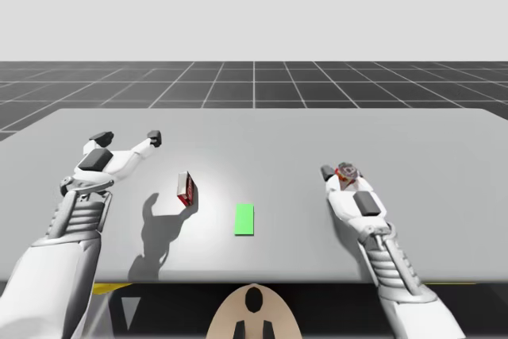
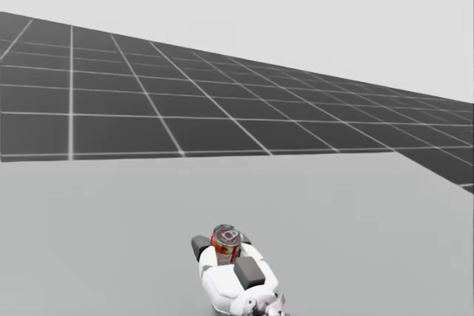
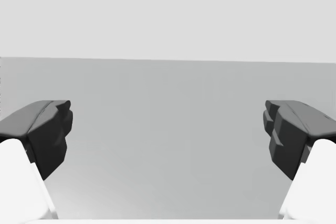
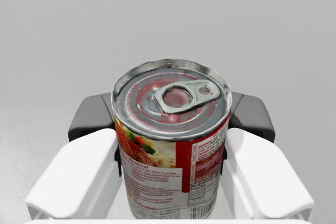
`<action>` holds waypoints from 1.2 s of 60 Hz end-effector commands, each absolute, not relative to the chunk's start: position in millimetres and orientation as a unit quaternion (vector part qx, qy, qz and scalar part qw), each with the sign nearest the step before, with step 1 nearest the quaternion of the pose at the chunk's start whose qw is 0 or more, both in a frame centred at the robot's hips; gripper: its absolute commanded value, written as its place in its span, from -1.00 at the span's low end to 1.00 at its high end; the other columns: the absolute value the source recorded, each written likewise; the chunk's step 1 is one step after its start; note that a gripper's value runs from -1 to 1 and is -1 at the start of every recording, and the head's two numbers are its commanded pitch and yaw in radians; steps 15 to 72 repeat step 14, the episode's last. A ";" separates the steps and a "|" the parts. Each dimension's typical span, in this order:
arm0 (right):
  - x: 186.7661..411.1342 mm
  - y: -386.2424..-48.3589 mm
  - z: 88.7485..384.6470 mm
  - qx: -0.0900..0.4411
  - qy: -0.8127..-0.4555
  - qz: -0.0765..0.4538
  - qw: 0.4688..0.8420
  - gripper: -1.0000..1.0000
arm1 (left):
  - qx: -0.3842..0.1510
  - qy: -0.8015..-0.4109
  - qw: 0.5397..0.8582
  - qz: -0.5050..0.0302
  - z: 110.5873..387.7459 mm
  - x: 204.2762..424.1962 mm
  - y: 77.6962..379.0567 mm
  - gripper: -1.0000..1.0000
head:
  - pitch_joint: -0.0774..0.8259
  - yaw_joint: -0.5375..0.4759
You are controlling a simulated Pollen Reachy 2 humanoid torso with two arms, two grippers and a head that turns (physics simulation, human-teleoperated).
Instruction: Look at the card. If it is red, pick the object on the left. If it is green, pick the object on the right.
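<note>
Card [image 1: 244,219]: green, flat on table [image 1: 317,132]. Red can [image 4: 173,140]: the right-hand object, clamped between both fingers of right gripper [image 4: 171,116]. Left gripper [image 3: 168,124]: wide open, empty. Outstanding, apparently: the lift.

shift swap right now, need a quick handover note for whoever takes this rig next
Left gripper: open, holding nothing, over the table on the left side, beyond the red box.
Right gripper: shut on the red can, one finger on each side, can upright.
Card: the green card lies flat at the front middle, so the object on the right, the can, is the one to pick.
Done: card read, correct object grasped.
Left: raise the can. Whether it is off the table yet cannot be told. The red box should be left alone.
</note>
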State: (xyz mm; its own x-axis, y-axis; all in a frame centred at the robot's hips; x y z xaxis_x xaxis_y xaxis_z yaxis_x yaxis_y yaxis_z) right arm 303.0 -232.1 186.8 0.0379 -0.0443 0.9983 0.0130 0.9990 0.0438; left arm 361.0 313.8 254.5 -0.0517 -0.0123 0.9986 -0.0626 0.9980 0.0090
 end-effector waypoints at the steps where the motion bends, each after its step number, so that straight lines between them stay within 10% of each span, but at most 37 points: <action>1: 307.0 -223.5 257.8 0.014 -0.757 -0.010 0.654 0.97 | 0.031 -0.723 0.689 0.019 252.7 361.3 313.1 -1.00 | -0.30 -0.84; 14: 294.6 -219.8 330.1 0.003 -0.814 -0.002 0.581 1.00 | 0.032 -0.723 0.690 0.024 252.1 362.2 314.0 -1.00 | -0.31 -0.83; 72: 294.6 -219.8 330.1 0.003 -0.814 -0.002 0.581 1.00 | 0.032 -0.723 0.690 0.024 252.1 362.2 314.0 -1.00 | -0.31 -0.83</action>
